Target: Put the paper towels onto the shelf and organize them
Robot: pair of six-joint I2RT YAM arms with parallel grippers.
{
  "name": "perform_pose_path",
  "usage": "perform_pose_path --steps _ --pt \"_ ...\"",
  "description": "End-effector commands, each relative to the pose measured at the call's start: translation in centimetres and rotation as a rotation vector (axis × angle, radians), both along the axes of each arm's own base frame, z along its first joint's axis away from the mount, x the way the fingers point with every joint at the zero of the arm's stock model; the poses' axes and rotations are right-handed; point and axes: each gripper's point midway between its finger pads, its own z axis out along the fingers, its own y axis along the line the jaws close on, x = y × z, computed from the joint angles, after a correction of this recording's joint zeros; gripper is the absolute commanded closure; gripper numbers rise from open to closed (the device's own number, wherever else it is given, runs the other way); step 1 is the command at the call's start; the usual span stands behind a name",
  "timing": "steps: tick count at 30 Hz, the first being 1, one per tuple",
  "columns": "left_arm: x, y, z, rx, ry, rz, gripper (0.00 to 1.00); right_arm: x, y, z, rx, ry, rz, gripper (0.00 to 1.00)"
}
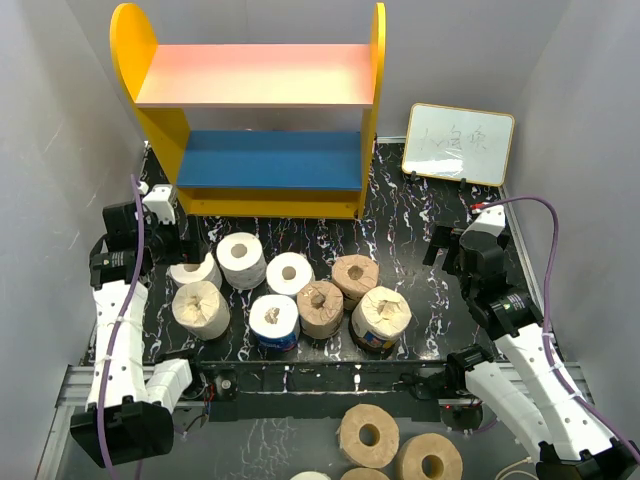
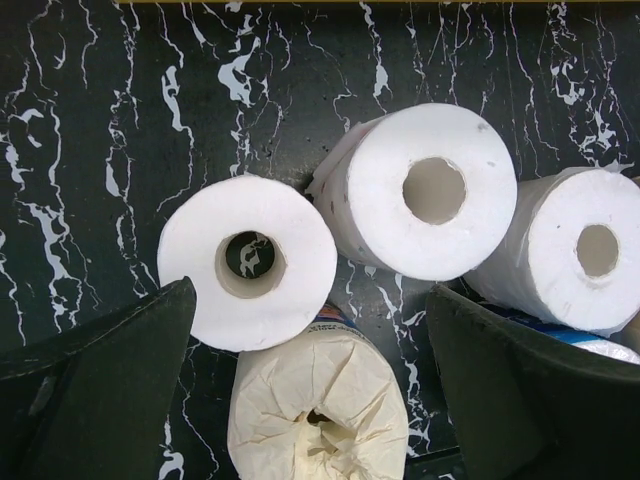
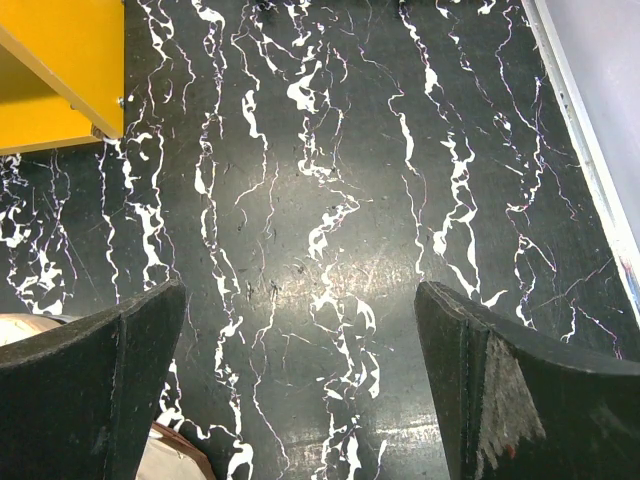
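The shelf [image 1: 262, 90] stands at the back with its pink upper board and blue lower board [image 1: 270, 160] bare. Eight paper towels stand bunched on the black marble mat: white ones [image 1: 241, 258] [image 1: 290, 272], tan ones [image 1: 355, 276] [image 1: 320, 308], a cream one [image 1: 200, 308], a blue-wrapped one [image 1: 274, 320] and a dark-labelled one [image 1: 381, 317]. My left gripper [image 1: 180, 245] [image 2: 310, 390] is open above a white roll [image 2: 247, 262] and the cream roll [image 2: 318, 410], holding nothing. My right gripper [image 1: 445, 250] [image 3: 300, 380] is open and empty over bare mat right of the rolls.
A small whiteboard [image 1: 459, 143] leans at the back right. Wider bare tan rolls [image 1: 368, 435] [image 1: 430, 460] lie below the mat's front edge. The shelf's yellow foot [image 3: 60, 70] shows in the right wrist view. Grey walls close both sides.
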Motion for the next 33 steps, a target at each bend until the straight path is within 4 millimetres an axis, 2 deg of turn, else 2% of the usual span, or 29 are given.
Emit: perform_pose_path --steps 1,4,8,17,21,23,25,27,29,33 --pt "-0.7 -0.1 2.0 0.031 -0.086 -0.029 0.01 0.5 0.0 2.7 0.017 -0.077 -0.010 0.01" --pt "-0.7 0.3 1.7 0.038 -0.069 -0.017 0.01 0.5 0.0 2.8 0.016 -0.077 -0.008 0.01" --pt "-0.9 -0.6 1.9 0.007 -0.083 -0.057 0.01 0.5 0.0 2.7 0.017 -0.076 -0.008 0.02" --pt "-1.0 -0.5 1.5 0.002 -0.091 -0.036 0.01 0.5 -0.1 2.8 0.017 -0.081 -0.013 0.01" --pt "-0.9 -0.2 1.2 0.012 -0.084 -0.025 0.01 0.3 -1.2 3.2 0.004 -0.087 -0.084 0.01" --pt "-1.1 -0.6 1.0 -0.001 -0.084 -0.040 0.01 0.3 -2.0 4.5 -0.003 -0.071 -0.136 0.01" --pt "-1.3 -1.1 1.2 -0.019 -0.090 -0.066 0.01 0.7 -1.7 7.6 -0.006 -0.071 -0.129 0.01" --pt "-1.3 -1.6 1.3 -0.039 -0.093 -0.089 0.01 1.1 -2.1 8.8 -0.006 -0.056 -0.170 0.01" --pt "-1.3 -2.2 1.3 -0.059 -0.064 -0.128 0.02 1.4 -2.0 8.3 -0.026 -0.027 -0.166 0.01" --pt "-1.4 -3.1 0.9 -0.054 0.084 -0.296 0.02 1.6 -0.4 5.4 -0.040 0.023 -0.051 0.02"
